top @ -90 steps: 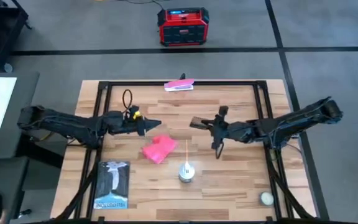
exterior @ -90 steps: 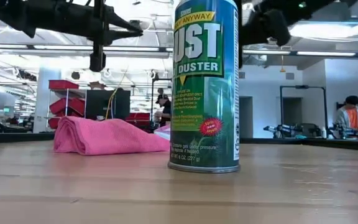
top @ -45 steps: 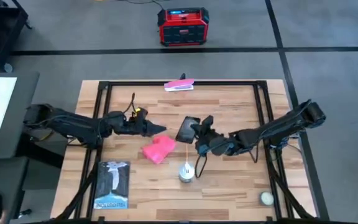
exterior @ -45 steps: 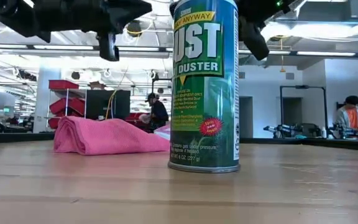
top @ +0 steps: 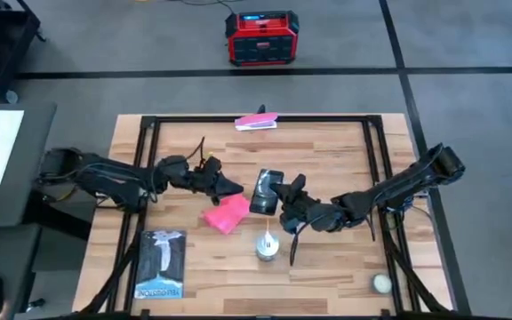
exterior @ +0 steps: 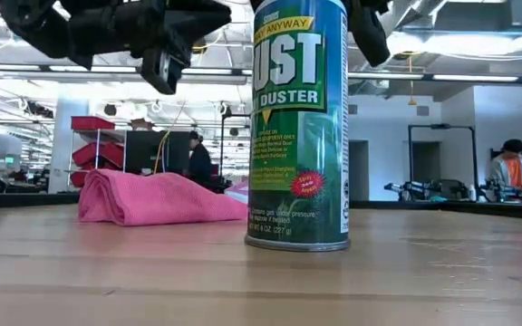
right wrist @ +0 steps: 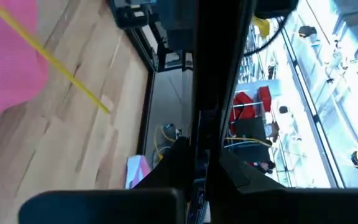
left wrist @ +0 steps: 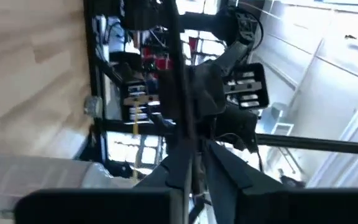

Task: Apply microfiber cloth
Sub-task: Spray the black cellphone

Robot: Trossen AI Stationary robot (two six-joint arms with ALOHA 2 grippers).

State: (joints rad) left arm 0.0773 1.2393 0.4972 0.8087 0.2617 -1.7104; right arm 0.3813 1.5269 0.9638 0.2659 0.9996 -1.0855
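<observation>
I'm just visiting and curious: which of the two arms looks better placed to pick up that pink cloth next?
The left, probably. The left hand hovers just beside the microfiber cloth, seemingly empty. The right hand seems to be gripping the black phone, so it looks busy.

On my bench: one microfiber cloth (top: pixel 227 213), one phone (top: pixel 266 190), one duster can (top: pixel 267 245), one booklet (top: pixel 161 264), one ball (top: pixel 380 284), one pink-and-white packet (top: pixel 256 122).
</observation>
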